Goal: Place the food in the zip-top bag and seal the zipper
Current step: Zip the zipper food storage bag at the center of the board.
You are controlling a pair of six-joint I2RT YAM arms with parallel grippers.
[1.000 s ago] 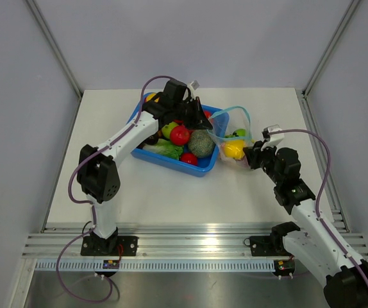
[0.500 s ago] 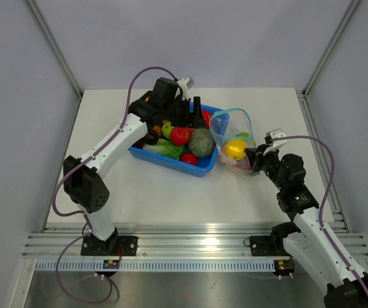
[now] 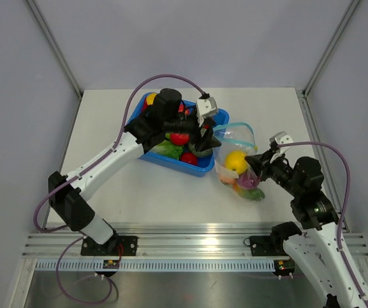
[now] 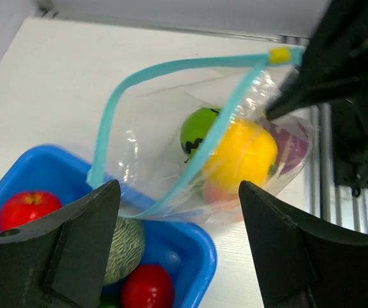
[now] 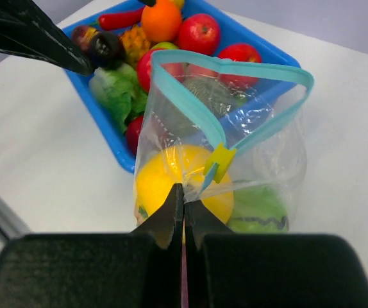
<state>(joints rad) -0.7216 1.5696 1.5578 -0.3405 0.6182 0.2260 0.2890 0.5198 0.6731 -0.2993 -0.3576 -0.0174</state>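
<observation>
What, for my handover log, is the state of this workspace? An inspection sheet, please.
Surface: white table, no spills seen.
Job's things: bag open, zipper unsealed; food partly inside, mostly in bin.
Clutter: nothing seen.
Grippers: left gripper open, empty, beside bag mouth; right gripper shut on bag.
Cables: purple cables loop along both arms.
Surroundings: grey walls, rail at near edge.

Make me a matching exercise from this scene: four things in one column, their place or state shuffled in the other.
Things:
1. yellow fruit
2. red apple
3. left pincer
4. right pincer

Place or state:
A. in the blue bin
B. open
C. inside the zip-top bag
D. shut on the zip-top bag

Pairs: 1-C, 2-A, 3-B, 4-D
</observation>
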